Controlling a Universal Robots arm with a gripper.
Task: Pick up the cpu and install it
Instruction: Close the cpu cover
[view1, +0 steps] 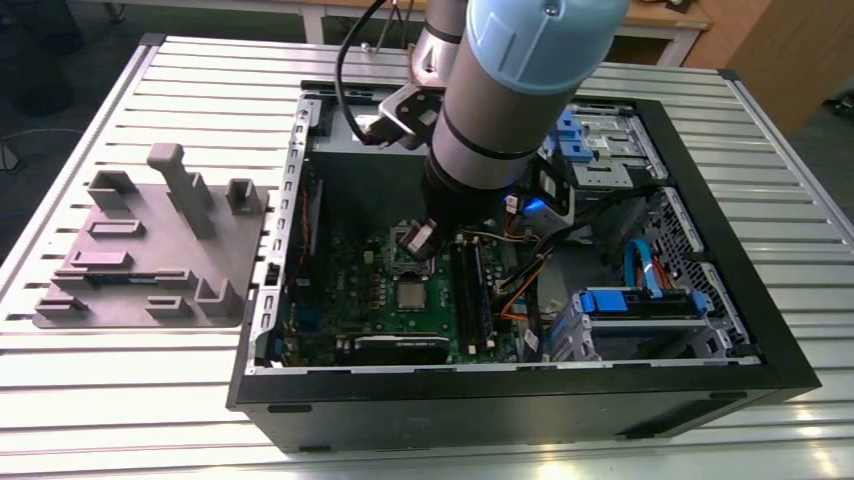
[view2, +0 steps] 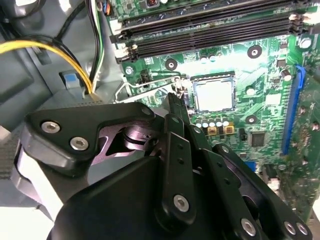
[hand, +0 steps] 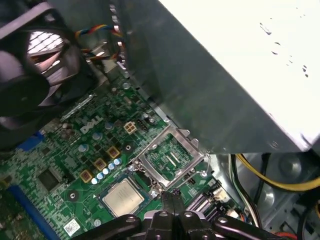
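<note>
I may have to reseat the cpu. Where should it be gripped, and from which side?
Grip the cpu by two opposite edges, coming straight down from above. It lies flat and low on the board with its metal top up, so only the thin rim offers a hold. The load frame stands swung open beside it, so the two edges running away from that frame are probably the freer pair.

Place: robotics lab or workshop
Bench: slatted aluminium table (view1: 120, 400)
Work piece: open computer case (view1: 534, 400), motherboard (view1: 387, 270) exposed
Fixture: grey plate (view1: 147, 250) of holders
Surroundings: wooden furniture (view1: 667, 25) behind
</note>
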